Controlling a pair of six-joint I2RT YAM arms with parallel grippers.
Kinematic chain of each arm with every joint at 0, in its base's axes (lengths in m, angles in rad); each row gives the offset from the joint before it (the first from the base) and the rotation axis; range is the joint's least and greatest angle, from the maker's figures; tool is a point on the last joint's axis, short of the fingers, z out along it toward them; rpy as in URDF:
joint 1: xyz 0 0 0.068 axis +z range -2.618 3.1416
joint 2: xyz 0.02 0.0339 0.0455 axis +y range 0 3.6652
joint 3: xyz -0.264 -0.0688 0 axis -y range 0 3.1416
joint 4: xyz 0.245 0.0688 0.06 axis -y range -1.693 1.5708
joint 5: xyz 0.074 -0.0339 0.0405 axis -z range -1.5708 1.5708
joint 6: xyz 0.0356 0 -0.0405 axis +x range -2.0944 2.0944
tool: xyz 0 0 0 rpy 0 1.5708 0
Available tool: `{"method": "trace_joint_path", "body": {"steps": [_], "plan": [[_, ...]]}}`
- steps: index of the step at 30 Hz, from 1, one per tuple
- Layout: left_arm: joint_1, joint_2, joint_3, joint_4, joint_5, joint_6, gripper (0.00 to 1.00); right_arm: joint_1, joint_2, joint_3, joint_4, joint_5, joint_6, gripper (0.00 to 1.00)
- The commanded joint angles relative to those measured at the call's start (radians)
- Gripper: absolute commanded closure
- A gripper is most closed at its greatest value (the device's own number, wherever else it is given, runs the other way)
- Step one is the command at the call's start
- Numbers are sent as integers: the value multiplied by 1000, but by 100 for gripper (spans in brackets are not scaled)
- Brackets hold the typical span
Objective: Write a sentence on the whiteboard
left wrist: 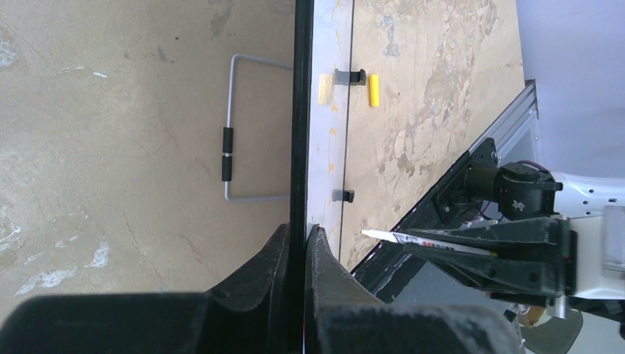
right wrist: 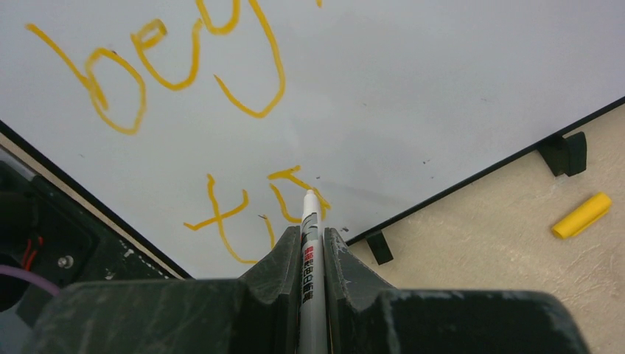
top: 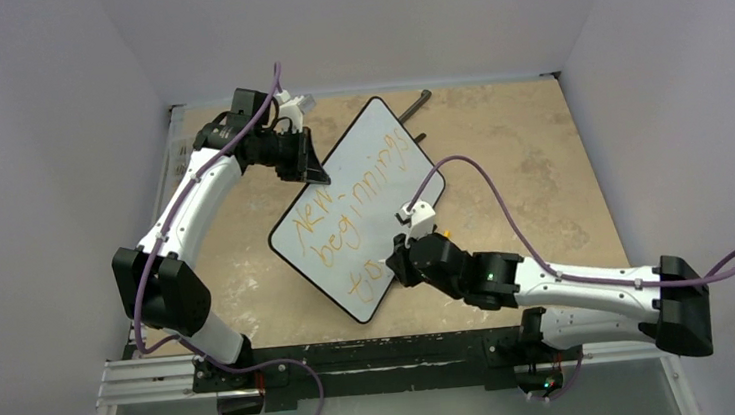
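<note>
While left gripper (left wrist: 297, 234) clamps whiteboard (top: 385, 138) rim, right gripper (right wrist: 312, 234) grips pen (right wrist: 312, 210), tip at sentence (top: 358, 203); mottled tan tabletop (top: 529, 153), white walls (top: 52, 94).

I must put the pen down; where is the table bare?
Bare: the table right of the whiteboard, and the patch between its left edge and the left arm. Crowded: around the right gripper and yellow cap.
</note>
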State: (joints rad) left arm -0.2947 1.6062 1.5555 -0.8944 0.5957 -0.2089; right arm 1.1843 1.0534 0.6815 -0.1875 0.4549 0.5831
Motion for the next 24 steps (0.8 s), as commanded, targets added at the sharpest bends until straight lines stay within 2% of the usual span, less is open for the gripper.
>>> {"method": "trace_joint_path", "body": {"steps": [1,6,16,24], "plan": [[16,13,7,-11,-179,31,100,-8,-16,43,22,52,-27,100],[16,13,6,-14,-180,32,100,-58,51,36,50,47,-44,100],[16,15,7,-16,-188,35,100,-138,70,12,102,-2,-73,100],[16,14,7,-16,-189,36,100,-152,114,25,128,-25,-94,100]]}}
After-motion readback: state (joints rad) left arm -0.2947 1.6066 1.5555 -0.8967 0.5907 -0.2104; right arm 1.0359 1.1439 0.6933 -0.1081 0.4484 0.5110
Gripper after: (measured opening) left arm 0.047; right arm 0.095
